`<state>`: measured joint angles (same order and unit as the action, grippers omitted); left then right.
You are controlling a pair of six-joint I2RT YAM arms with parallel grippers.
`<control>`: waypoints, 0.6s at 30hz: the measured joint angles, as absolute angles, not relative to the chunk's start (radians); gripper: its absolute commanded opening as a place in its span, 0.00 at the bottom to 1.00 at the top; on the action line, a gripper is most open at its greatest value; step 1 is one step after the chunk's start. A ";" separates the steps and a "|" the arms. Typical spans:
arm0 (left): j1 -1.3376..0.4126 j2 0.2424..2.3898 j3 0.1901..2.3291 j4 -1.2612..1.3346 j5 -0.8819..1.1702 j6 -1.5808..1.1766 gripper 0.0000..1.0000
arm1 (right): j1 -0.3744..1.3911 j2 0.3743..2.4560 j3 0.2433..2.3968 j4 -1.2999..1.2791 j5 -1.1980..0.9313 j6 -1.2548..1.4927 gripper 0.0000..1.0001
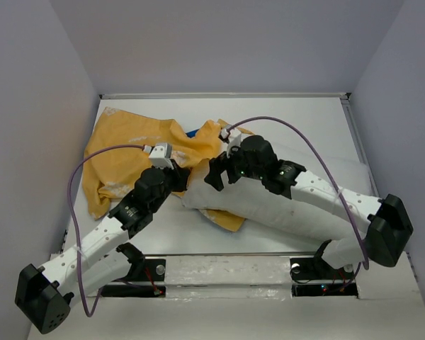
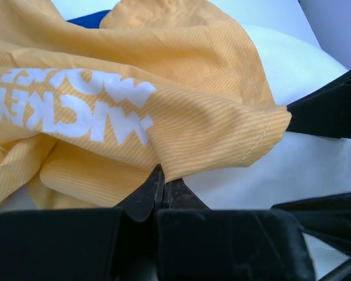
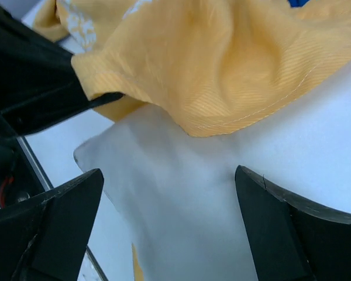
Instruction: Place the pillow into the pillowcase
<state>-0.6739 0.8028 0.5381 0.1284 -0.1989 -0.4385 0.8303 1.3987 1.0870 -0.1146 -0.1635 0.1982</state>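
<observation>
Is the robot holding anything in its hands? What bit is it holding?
The left hand pinches the thin orange-yellow fabric pillowcase by a fold at its edge. The right hand is open above the plump white pillow, holding nothing.

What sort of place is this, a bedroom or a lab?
Likely a lab test booth: a white table boxed in by plain grey walls, with the robot's left arm and right arm bolted at its near edge.

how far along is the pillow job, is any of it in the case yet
Early stage. Done: the edge of the pillowcase lies draped over one end of the pillow. In hand: the left gripper is pinched shut on that yellow edge, and the right gripper hangs open over the pillow. Left: nearly all of the pillow lies outside and needs pushing in.
</observation>
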 measured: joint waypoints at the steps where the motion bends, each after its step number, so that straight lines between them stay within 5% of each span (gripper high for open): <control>1: -0.674 0.804 0.538 0.122 -0.185 -0.440 0.00 | 0.837 1.398 1.084 -0.129 -0.162 0.181 1.00; 4: -0.674 0.804 0.538 0.105 -0.154 -0.445 0.00 | 0.881 1.441 1.093 -0.194 -0.147 0.088 0.93; 6: -0.673 0.804 0.538 0.094 -0.127 -0.448 0.03 | 0.908 1.515 1.132 -0.230 -0.124 0.039 0.59; 7: -0.673 0.805 0.538 0.086 -0.110 -0.449 0.04 | 0.915 1.555 1.155 -0.245 -0.110 0.020 0.19; 8: -0.673 0.805 0.538 0.082 -0.103 -0.450 0.04 | 0.919 1.582 1.174 -0.259 -0.101 0.004 0.00; 18: -0.672 0.751 0.534 0.017 -0.060 -0.462 0.00 | 0.916 1.599 1.217 -0.185 0.171 0.168 0.00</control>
<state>-0.6724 0.7506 0.5343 0.0174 -0.0605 -0.4622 0.9161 1.5986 1.2167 -0.1852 0.1707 0.1684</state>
